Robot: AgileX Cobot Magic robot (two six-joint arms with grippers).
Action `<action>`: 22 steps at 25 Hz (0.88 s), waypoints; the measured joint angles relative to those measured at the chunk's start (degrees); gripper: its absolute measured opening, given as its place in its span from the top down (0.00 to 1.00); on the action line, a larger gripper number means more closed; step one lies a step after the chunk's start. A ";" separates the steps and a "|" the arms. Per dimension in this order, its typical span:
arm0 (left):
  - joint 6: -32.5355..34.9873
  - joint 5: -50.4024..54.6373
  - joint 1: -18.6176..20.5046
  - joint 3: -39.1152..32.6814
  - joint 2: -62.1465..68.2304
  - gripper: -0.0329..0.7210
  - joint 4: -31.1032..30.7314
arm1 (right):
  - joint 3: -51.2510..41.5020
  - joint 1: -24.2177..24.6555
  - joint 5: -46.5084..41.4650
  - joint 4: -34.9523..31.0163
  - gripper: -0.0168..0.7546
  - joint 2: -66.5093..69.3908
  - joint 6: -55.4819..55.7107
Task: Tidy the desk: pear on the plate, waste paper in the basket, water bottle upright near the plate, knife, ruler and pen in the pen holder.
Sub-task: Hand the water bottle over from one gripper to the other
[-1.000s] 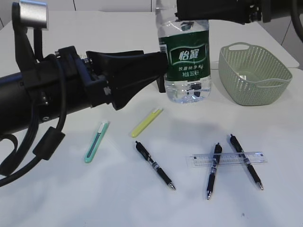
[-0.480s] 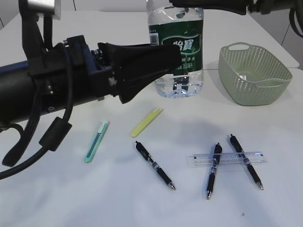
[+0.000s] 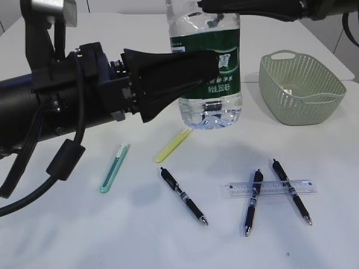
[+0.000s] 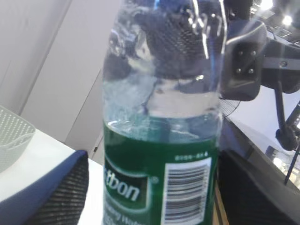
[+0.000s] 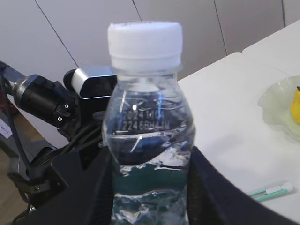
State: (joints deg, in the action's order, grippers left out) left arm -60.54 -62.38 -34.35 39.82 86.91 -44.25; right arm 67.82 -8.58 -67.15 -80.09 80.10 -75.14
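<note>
My right tool (image 5: 150, 187) grips the bottle (image 3: 206, 67) by its upper body, fingers on either side, and holds it upright with its base well above the desk (image 3: 112, 235). The white cap (image 5: 144, 43) sits on top. My left tool (image 3: 210, 66) stands wide, its fingers (image 4: 56, 192) flanking the green label (image 4: 159, 183); I cannot tell whether they touch it.

The basket (image 3: 300, 87) stands to the right of the bottle. In front of the bottle lie a yellow-green knife (image 3: 173, 144) and a teal knife (image 3: 114, 167), well apart. Nearer the front edge are three black pens; one (image 3: 183, 195) lies alone, two (image 3: 253, 202) cross the clear ruler (image 3: 269, 188). The pear (image 5: 295, 105) sits on the plate (image 5: 274, 110).
</note>
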 joint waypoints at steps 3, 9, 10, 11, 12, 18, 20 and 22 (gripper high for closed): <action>-0.45 -0.40 0.00 0.00 0.00 0.13 -0.36 | 0.00 0.00 -0.79 0.00 0.60 0.00 -0.03; -2.08 -1.08 0.00 0.00 0.00 0.13 -3.05 | 0.00 0.00 -1.01 -0.08 0.60 0.00 -0.03; -2.22 -1.37 0.00 0.00 0.00 0.13 -3.19 | 0.00 0.00 -1.01 -0.08 0.60 0.00 -0.03; -2.32 -1.44 0.00 0.00 0.00 0.13 -3.44 | 0.00 -0.09 -1.01 -0.08 0.60 0.00 -0.03; -2.32 -1.57 0.00 0.00 0.00 0.13 -3.44 | 0.00 -0.35 -1.01 -0.08 0.60 0.00 -0.03; -2.45 -2.21 0.00 0.00 0.00 0.13 -3.54 | 0.00 -3.96 -1.05 0.36 0.60 0.00 -0.61; -2.45 -2.61 0.00 0.00 0.00 0.13 -3.54 | 0.00 -4.36 -1.05 0.36 0.60 0.00 -0.70; -2.45 -2.75 0.00 0.00 0.00 0.14 -3.54 | 0.00 -4.46 -1.05 0.36 0.60 0.00 -0.70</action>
State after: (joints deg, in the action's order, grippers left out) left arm -62.99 -65.13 -34.35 39.82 86.91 -47.78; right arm 67.82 -13.04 -68.20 -79.73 80.10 -75.84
